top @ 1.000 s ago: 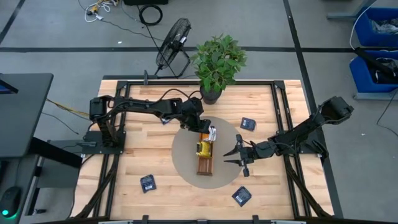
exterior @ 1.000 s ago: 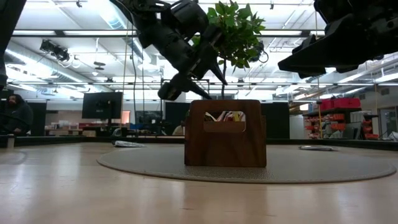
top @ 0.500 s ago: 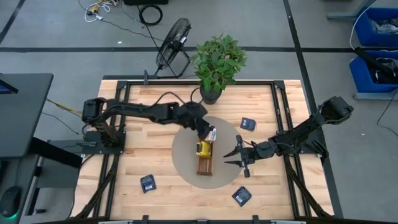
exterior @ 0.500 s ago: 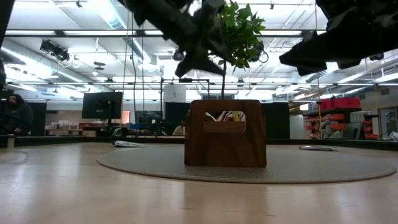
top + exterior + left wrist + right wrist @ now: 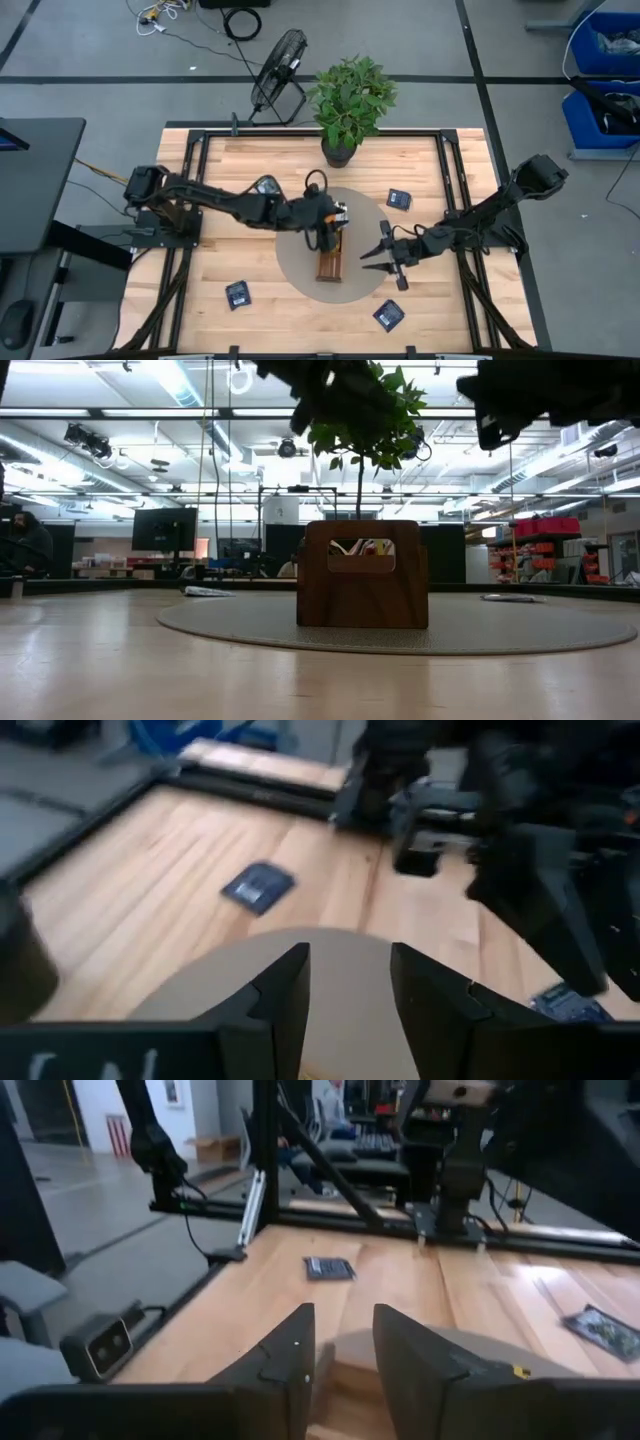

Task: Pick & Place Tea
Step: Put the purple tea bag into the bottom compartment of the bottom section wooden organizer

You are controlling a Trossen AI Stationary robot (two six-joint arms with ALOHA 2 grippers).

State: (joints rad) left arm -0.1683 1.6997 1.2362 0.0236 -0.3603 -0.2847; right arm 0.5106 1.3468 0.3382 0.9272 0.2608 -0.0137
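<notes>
Wooden tray (image 5: 329, 262) sits beneath the empty left pincer (image 5: 331, 233)

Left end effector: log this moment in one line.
left end effector | open, empty | above wooden tray | right end effector | open, empty, beside tray

Left gripper (image 5: 331, 232) extended to table centre, fingers (image 5: 283, 990) parted, empty. Right gripper (image 5: 377, 255) reaches in from the opposite side, fingers (image 5: 290, 1355) parted, empty.
</notes>
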